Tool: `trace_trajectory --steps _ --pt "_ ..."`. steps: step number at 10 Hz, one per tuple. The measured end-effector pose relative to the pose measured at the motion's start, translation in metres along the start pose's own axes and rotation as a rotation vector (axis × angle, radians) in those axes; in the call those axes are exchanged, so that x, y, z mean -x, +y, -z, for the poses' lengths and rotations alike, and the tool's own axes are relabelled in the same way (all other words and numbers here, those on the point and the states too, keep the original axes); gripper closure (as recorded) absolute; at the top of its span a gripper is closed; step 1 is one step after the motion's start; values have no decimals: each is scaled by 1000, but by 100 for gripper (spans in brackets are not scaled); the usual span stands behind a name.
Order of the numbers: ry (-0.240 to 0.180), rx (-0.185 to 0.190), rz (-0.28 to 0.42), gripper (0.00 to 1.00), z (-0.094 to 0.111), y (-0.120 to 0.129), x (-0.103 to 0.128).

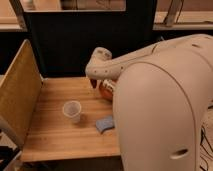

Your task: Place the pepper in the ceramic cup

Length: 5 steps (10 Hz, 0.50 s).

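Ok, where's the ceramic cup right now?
The ceramic cup stands upright mid-table, left of the blue pad; the shut end effector hangs behind and to its right.

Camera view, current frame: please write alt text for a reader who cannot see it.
The robot's white arm reaches over a wooden table, its gripper shut, raised at the far side beside an orange-brown dish. The ceramic cup stands upright nearer the front, a blue pad to its right; the pepper cannot be made out.
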Motion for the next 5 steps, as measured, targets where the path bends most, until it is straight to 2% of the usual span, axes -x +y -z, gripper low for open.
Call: trace_trajectory --steps 2,5 --pt "-18 8 25 100 5 7 7" --pt "-59 51 114 100 29 42 16"
